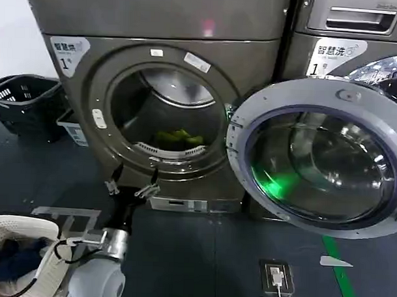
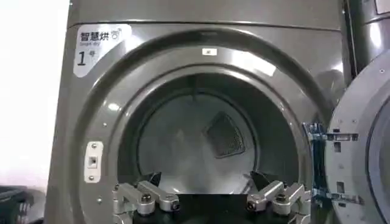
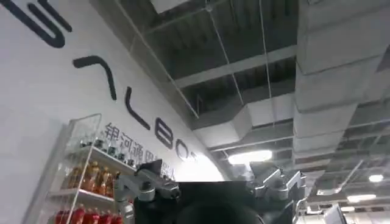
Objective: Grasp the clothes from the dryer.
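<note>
The dryer (image 1: pixel 90 86) stands with its round porthole open and its glass door (image 1: pixel 322 159) swung out to the right. The clothes (image 1: pixel 179 138), a small yellow-green heap, lie low in the drum just behind the porthole's lower rim. My left gripper (image 1: pixel 137 174) is open and empty in front of the machine, just below the porthole's lower rim and to the left of the clothes. From the left wrist, the gripper (image 2: pixel 206 182) faces the drum of the dryer (image 2: pixel 201 122). My right gripper (image 3: pixel 210 173) points up at a ceiling, open and holding nothing.
A white basket (image 1: pixel 36 231) with dark navy garments (image 1: pixel 12 259) sits at the lower left by my arm. A black basket (image 1: pixel 24 103) stands left of the dryer. A second machine (image 1: pixel 346 36) is on the right, behind the open door. Dark floor lies in front.
</note>
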### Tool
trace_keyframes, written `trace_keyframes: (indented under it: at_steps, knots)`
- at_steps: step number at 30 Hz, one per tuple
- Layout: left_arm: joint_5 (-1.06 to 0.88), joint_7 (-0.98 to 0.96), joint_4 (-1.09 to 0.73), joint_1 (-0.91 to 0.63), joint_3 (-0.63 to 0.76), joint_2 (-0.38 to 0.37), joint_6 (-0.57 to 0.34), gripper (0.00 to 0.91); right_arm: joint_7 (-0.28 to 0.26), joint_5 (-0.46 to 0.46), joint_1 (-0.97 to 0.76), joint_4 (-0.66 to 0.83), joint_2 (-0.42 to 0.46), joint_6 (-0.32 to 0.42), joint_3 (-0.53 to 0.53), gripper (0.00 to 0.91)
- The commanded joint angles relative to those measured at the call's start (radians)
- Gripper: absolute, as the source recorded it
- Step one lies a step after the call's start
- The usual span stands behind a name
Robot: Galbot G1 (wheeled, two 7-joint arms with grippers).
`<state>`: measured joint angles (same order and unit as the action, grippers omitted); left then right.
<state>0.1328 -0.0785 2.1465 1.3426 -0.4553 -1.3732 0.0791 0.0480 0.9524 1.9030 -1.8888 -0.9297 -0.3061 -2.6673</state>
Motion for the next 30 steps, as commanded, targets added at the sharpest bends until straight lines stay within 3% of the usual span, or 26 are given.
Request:
trace_keyframes:
  at_steps: [1, 30]
  knots:
    - [-0.002, 0.002, -0.006, -0.006, 0.006, 0.002, 0.001, 0.907, 0.002, 0.005, 0.0, 0.003, 0.0, 0.024, -0.001, 0.907]
    - [0.01, 0.001, -0.017, -0.024, 0.022, 0.017, 0.013, 0.907, 0.002, 0.006, 0.011, -0.001, -0.014, 0.059, -0.005, 0.907]
